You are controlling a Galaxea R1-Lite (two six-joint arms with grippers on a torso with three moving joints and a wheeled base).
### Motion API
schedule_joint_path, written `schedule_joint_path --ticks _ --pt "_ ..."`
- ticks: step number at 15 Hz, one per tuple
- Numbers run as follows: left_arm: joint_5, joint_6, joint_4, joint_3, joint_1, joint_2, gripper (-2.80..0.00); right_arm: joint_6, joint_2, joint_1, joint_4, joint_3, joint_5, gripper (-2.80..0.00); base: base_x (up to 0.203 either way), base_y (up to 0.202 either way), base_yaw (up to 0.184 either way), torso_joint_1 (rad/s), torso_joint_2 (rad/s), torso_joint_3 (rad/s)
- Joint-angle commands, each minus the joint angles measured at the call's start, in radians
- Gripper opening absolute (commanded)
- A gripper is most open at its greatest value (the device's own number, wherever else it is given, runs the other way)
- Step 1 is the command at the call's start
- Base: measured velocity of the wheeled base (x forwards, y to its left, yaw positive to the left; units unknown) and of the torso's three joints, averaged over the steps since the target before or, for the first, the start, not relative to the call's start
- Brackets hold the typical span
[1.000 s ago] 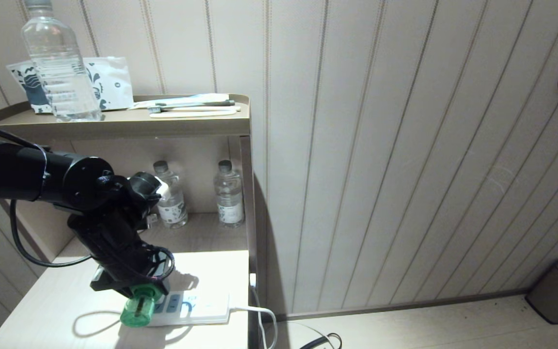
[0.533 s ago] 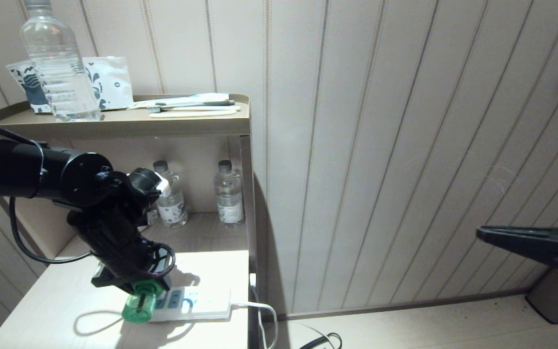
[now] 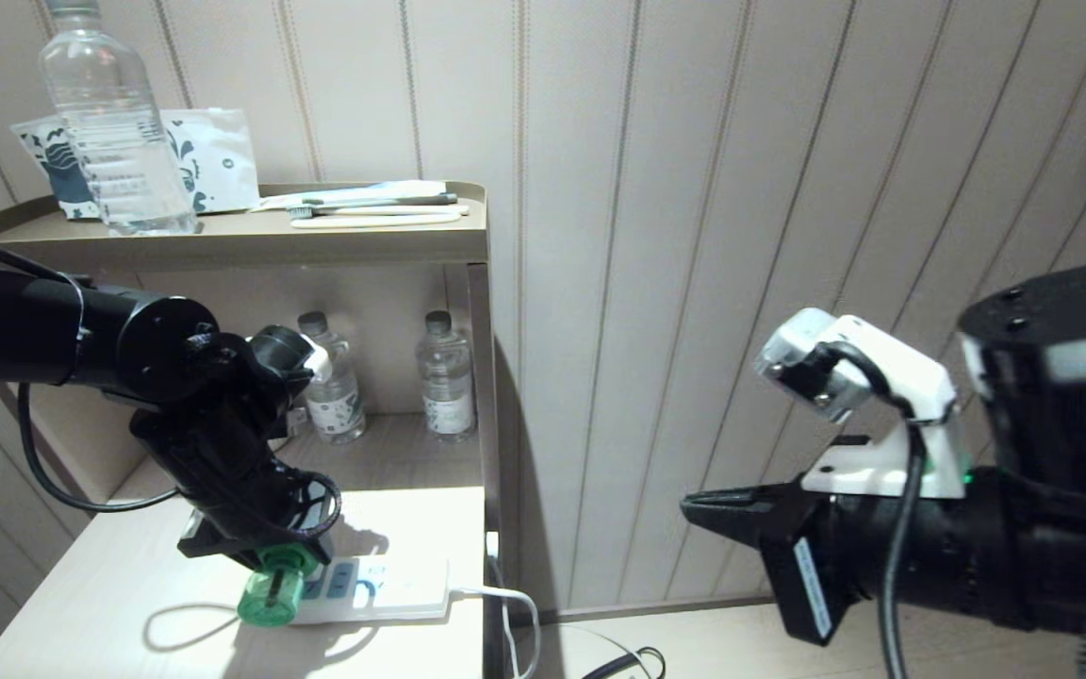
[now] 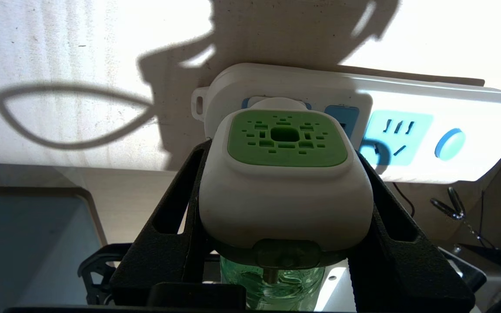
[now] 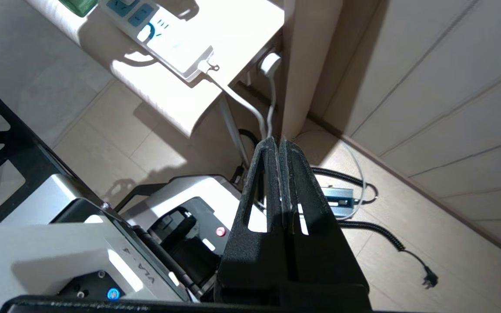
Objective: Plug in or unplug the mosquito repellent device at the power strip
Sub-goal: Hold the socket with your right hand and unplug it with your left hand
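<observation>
Gripping the mosquito repellent device (image 3: 271,592), the left gripper (image 3: 265,566) holds it at the power strip (image 3: 383,592) near the table's (image 3: 81,604) front edge. Left wrist: fingers (image 4: 170,226) clamp its white head. Right wrist: right gripper (image 5: 279,145) pressed closed, empty.

Left arm (image 3: 53,339): matt black tube; orange patch at the near end; black cable looping beneath
Left gripper (image 4: 283,204): black, rough-grained fingers (image 4: 170,234) with long cut-out slots
Right arm (image 3: 1024,556): thick black cylinders; small screws on top; coiled cable; green light
Wrist camera (image 3: 849,372): white housing; black lead
Right gripper (image 5: 279,145): black, tapering, slotted
</observation>
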Motion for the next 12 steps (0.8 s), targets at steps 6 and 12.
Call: schedule_joint_path --ticks 6,12 --pt "0.002 0.0 0.005 0.0 -0.001 0.007 -2.8 0.013 0.249 0.074 -0.084 -0.056 0.021 -2.8 0.0 0.0 0.0 0.0 0.0 0.0" --pt "0.002 -0.001 0.005 0.0 -0.001 0.013 -2.8 0.028 0.438 0.121 -0.087 -0.22 0.031 -2.8 0.0 0.0 0.0 0.0 0.0 0.0"
